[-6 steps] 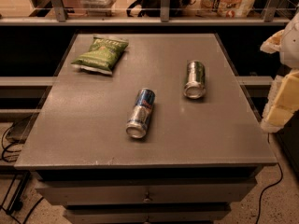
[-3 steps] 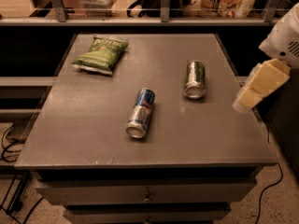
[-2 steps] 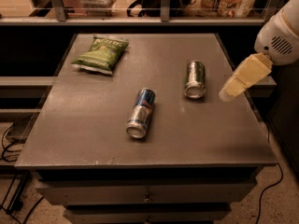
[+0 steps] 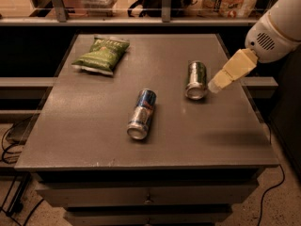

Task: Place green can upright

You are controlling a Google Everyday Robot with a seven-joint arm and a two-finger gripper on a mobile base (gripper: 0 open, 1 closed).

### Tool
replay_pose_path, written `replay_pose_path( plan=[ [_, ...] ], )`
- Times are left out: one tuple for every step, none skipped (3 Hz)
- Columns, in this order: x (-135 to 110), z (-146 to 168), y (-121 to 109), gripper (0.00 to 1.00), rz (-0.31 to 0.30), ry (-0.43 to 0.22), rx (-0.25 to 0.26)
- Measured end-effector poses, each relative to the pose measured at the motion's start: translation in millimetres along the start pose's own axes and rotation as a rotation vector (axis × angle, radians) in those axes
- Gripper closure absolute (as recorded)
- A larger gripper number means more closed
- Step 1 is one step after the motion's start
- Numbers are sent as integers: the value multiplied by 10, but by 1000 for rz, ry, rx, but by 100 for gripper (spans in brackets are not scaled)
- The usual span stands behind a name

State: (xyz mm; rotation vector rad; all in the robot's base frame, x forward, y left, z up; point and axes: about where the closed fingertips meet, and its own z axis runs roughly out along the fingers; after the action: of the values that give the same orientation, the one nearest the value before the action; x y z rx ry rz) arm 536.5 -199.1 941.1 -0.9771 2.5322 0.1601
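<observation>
Camera view gives you the surface with a blue-and-silver can on its side nearest. Behind it, right of center, the green can lies on its side. Your pincer hovers just right of its near end; spread or pressed together, you cannot tell. A green chip bag lies far left.

Grey table bears green can, blue can, both toppled, and chip bag; claw over its right side.

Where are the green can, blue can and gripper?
green can [image 4: 196, 79]: camera view, mid body.
blue can [image 4: 142, 112]: camera view, mid body.
gripper [image 4: 215, 84]: camera view, tip, beside the green can.
</observation>
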Motion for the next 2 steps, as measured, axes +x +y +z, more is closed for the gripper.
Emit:
replay_pose_path(
  plan=[
    [-124, 149, 27, 0, 26, -13, -22],
    [-345, 337, 28, 0, 66, -29, -36]
  ],
)
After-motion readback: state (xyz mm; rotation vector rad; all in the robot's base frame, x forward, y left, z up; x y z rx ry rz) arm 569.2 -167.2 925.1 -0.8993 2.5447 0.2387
